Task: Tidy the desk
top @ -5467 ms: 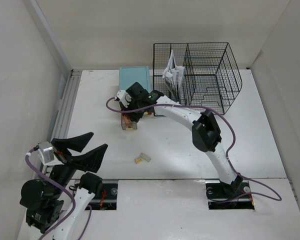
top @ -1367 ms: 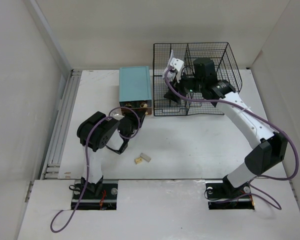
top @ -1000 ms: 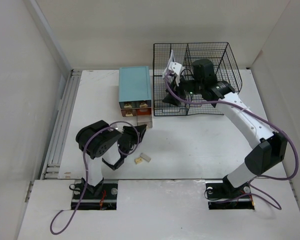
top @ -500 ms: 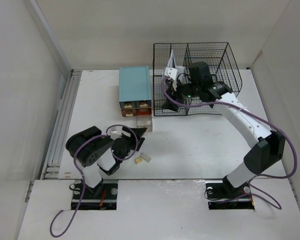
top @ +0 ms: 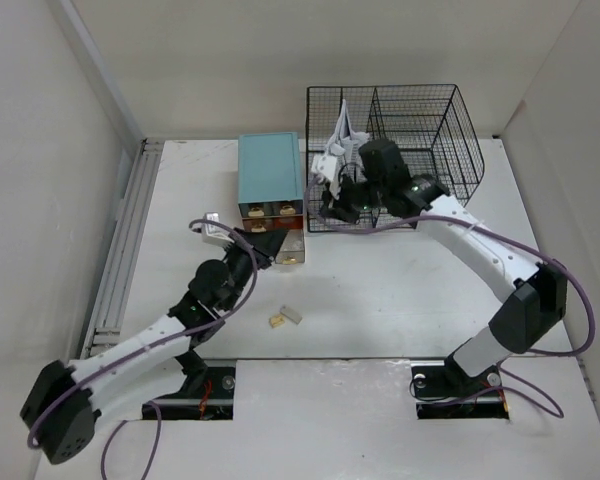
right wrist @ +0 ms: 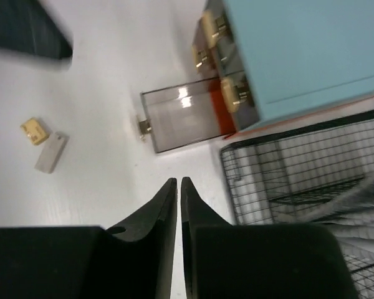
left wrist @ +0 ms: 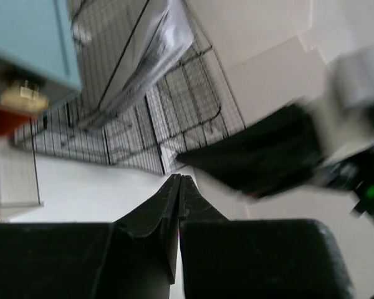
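The desk (top: 400, 290) is a white tabletop. My left gripper (top: 267, 243) is stretched out over it, shut and empty, its tips (left wrist: 179, 178) beside a clear drawer (top: 291, 249) pulled out of the teal drawer box (top: 270, 172). My right gripper (top: 335, 207) hovers at the front left corner of the black wire rack (top: 410, 150). Its fingers (right wrist: 168, 205) are pressed almost together with nothing between them. A small yellow piece (top: 277, 321) and a whitish block (top: 292, 314) lie loose on the desk; both also show in the right wrist view, the yellow piece (right wrist: 34, 131) and the block (right wrist: 52, 151).
White papers (top: 340, 138) stand in the rack's left compartment. A metal rail (top: 120, 240) runs along the desk's left edge. Walls close in the desk on the left, far and right sides. The clear drawer (right wrist: 187, 121) sticks out toward the desk's middle.
My left arm has unfolded and reached forward to the clear drawer, and its gripper has closed. My right gripper has closed and shifted right to the rack's front.
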Tool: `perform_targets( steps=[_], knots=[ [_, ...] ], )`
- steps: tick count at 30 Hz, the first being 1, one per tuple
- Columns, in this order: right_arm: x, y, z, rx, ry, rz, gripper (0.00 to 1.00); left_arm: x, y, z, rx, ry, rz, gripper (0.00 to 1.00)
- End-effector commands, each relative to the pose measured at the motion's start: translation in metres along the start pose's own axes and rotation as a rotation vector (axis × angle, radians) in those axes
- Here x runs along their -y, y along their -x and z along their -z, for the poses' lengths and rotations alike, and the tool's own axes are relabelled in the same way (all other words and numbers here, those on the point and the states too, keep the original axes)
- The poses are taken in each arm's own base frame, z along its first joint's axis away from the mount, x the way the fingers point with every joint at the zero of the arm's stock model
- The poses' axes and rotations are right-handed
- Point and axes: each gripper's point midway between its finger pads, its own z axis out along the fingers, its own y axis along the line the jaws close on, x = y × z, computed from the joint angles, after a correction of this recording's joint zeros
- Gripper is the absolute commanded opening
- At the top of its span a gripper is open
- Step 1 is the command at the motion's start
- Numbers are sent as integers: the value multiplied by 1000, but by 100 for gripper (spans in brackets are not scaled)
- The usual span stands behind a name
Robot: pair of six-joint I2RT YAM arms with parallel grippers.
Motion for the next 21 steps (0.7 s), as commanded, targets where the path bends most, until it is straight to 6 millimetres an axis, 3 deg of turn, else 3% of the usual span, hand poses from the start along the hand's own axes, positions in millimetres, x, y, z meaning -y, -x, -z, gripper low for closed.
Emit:
perform_targets(
  steps=[1,2,3,4,5,6,7,8,9,10,11,14,20,21],
  knots=[
    [-30,-4,-12,-71,-55,139,12,2,37,11,43,168,-284,0],
    [-38,-19,-22,-95,-79,171,11,5,44,14,45,191,-324,0],
    [-43,-11,-14,-69,-139,221,17,-6,52,24,34,267,-408,0],
    [-41,-15,-10,-74,-221,247,25,-2,58,29,35,288,-439,1],
    [-49,5,-11,19,-265,303,35,10,71,33,59,294,-453,9],
    [-57,-5,-10,14,-262,281,60,10,79,40,71,322,-475,35],
    [-58,-15,-17,-16,-256,220,64,2,96,57,117,392,-498,57],
    [-61,-21,-21,-36,-245,175,68,9,98,65,131,383,-458,71],
    [-70,-21,-27,-27,-211,141,84,14,103,72,150,367,-437,82],
    [-81,-34,-37,-52,-169,117,90,15,108,81,168,364,-408,99],
    [-95,-35,-46,-45,-102,96,95,24,118,94,205,315,-355,100],
    [-115,-46,-69,-74,19,-18,95,23,125,118,231,265,-287,100],
    [-148,-54,-95,-96,53,-226,88,2,91,126,133,164,-242,100],
    [-146,-66,-103,-140,1,-253,86,6,89,130,131,123,-226,100]
  ],
)
